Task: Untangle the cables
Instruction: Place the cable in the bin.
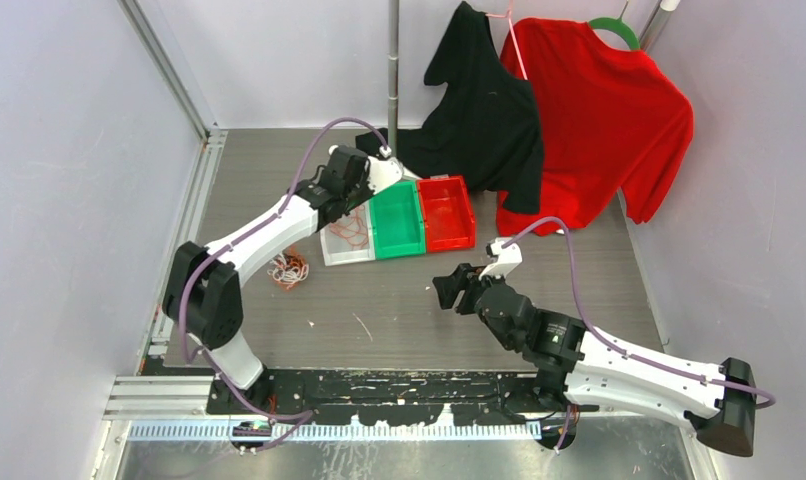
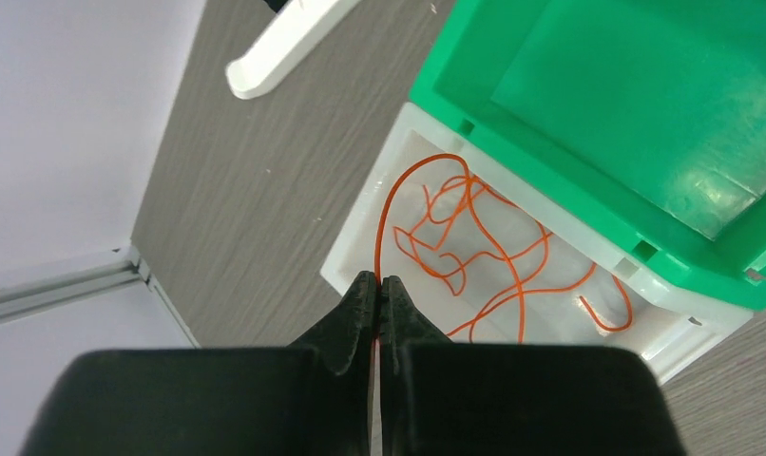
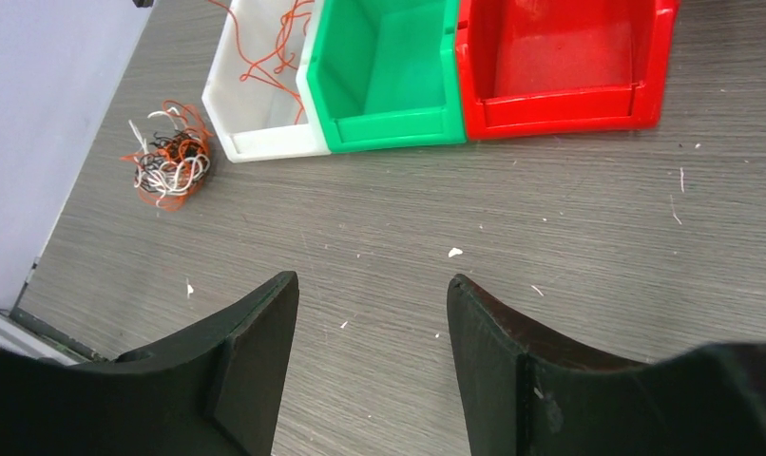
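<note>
A tangle of orange, white and black cables (image 3: 170, 157) lies on the table left of the white bin (image 3: 265, 142); from above the cable tangle (image 1: 289, 268) shows beside my left arm. One orange cable (image 2: 474, 237) is loosely coiled inside the white bin (image 2: 360, 228). My left gripper (image 2: 378, 281) hangs over that bin's far rim, shut on an end of this orange cable, which rises from the bin into the fingertips. My right gripper (image 3: 372, 285) hovers open above bare table, well right of the tangle, holding nothing. From above, the right gripper (image 1: 447, 290) is near the table's middle.
A green bin (image 3: 389, 123) and a red bin (image 3: 560, 119) stand in a row right of the white one. A black shirt (image 1: 484, 110) and a red shirt (image 1: 604, 120) hang at the back beside a metal pole (image 1: 393, 70). An aluminium rail (image 1: 194, 200) lines the left edge.
</note>
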`<state>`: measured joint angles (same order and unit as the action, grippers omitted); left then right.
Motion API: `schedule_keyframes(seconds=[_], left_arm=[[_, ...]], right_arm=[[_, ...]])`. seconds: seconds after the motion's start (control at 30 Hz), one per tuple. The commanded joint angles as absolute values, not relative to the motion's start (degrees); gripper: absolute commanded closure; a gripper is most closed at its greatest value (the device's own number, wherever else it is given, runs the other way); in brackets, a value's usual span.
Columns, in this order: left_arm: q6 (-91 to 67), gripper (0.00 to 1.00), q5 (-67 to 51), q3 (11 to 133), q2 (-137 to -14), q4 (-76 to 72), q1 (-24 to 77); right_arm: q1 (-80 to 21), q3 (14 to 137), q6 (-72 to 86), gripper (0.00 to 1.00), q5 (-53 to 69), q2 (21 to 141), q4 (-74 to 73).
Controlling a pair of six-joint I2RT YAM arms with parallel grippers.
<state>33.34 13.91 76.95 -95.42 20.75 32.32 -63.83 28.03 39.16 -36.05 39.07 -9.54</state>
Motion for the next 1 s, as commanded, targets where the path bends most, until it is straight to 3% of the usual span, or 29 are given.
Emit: schedule_keyframes(seconds=[0.0,0.97], left_arm=[[31.4,1.00,14.0,80.1,-97.2,22.1,31.8],[24.9,1.00,14.0,71.0,-106.0,9.2,30.2]], right_arm=[[-62.7,30.6,38.8,0.36,-37.0,40.2,-6.7],[-58.5,29.3,40.3,0.37,-34.3,39.7,-7.9]])
